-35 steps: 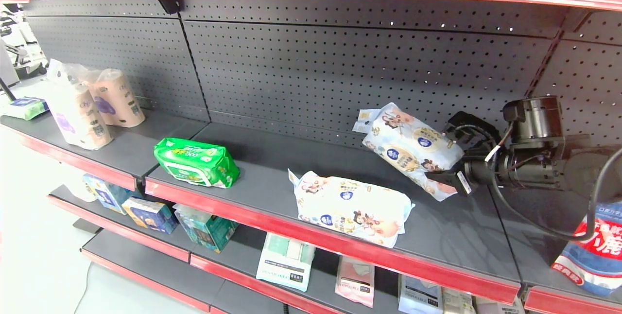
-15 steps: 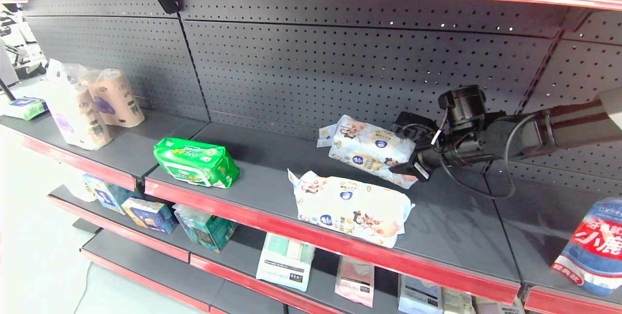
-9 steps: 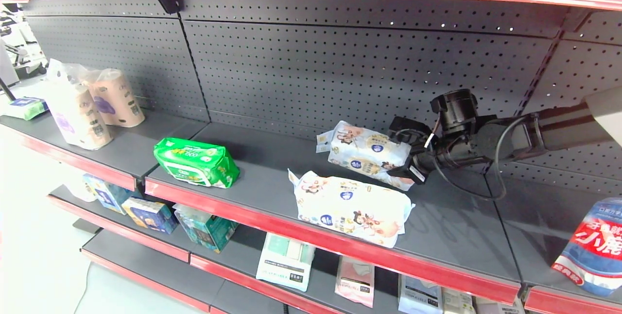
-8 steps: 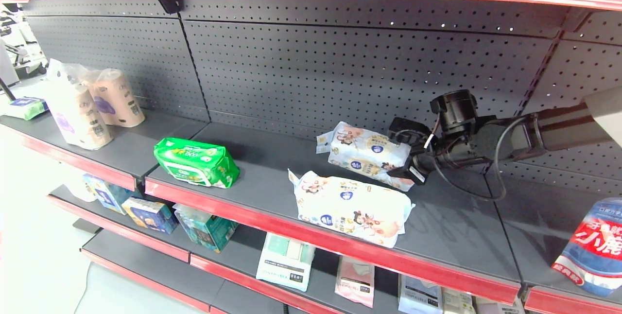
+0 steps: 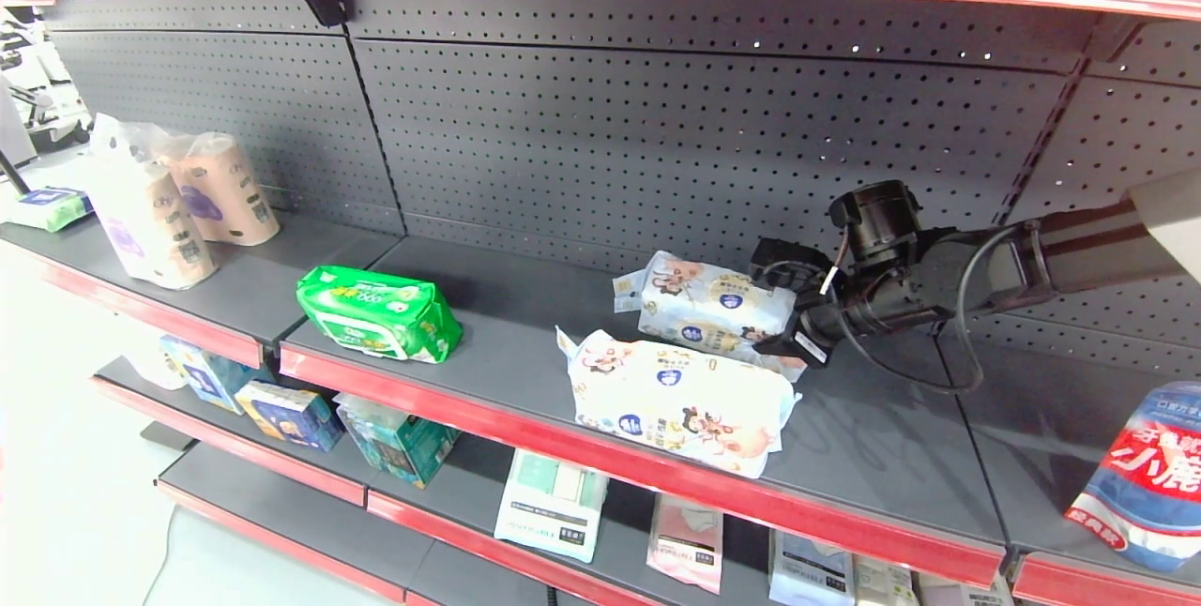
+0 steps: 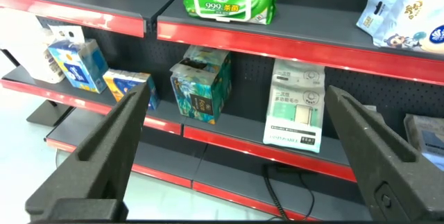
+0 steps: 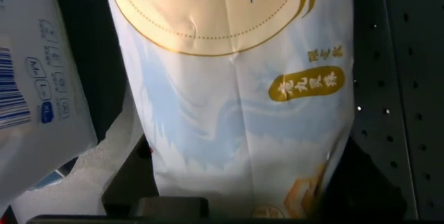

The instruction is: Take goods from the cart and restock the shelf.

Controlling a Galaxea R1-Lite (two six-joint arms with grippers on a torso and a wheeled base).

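Head view: my right end effector (image 5: 793, 310) is clamped on one end of a pack (image 5: 713, 306), low over the back of the shelf (image 5: 873, 446), just behind a second pack (image 5: 676, 400). Left wrist view: the left end effector (image 6: 236, 96) gapes wide, holding nothing. Right wrist view: the pack sits between the jaws.

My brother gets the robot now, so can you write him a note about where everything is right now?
Right gripper: shut on the cartoon pack, held lying down, low at the back of the shelf; whether it touches the shelf is unclear.
Left gripper: open, holding nothing, facing the lower shelves.
Done: a matching pack lies at the shelf's front edge, a green pack to its left.
Left: let go of the held pack, pull the arm out, then probably fetch more goods.
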